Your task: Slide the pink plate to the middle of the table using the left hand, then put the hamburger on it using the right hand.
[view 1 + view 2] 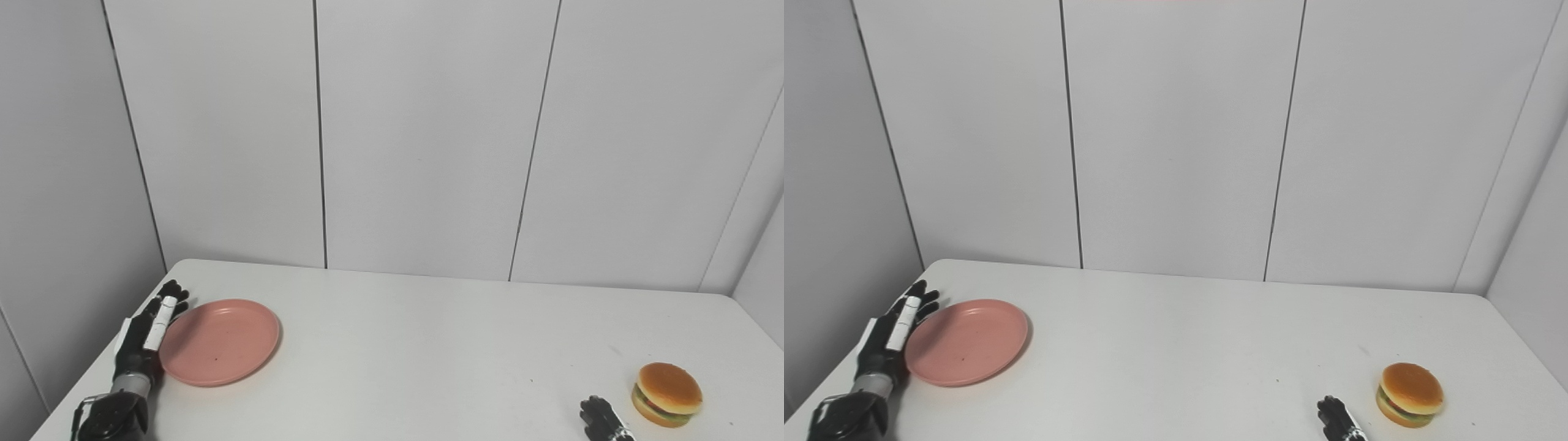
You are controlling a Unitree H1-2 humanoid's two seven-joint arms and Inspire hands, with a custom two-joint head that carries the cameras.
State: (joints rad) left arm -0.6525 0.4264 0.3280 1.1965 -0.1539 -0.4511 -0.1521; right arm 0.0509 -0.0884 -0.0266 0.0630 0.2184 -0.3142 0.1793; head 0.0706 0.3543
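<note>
Fingers of the left hand lie stretched out flat and slightly spread along the left rim of the pink plate, the palm turned toward the plate and right against its edge. Nothing is clasped in that hand; it is extended and open, pressed sideways to the rim rather than wrapped around it. Its dark forearm comes up from the bottom left corner, close to the left edge of the white surface.

The plate sits flat at the left side of the surface, well short of the middle, with a few tiny dark specks on its inside. The middle stretch of the surface shows only a couple of faint marks.

Further right, at the bottom edge of both views, the right hand only partly shows: dark fingertips pointing up from the frame's edge, with the rest cut off. They hold nothing, but whether that hand is spread or curled I cannot tell from so little of it.

Just beside those fingertips, to their right and apart from them, the hamburger stands upright near the front right part of the surface, its tan bun on top and a green and red layer showing beneath.
</note>
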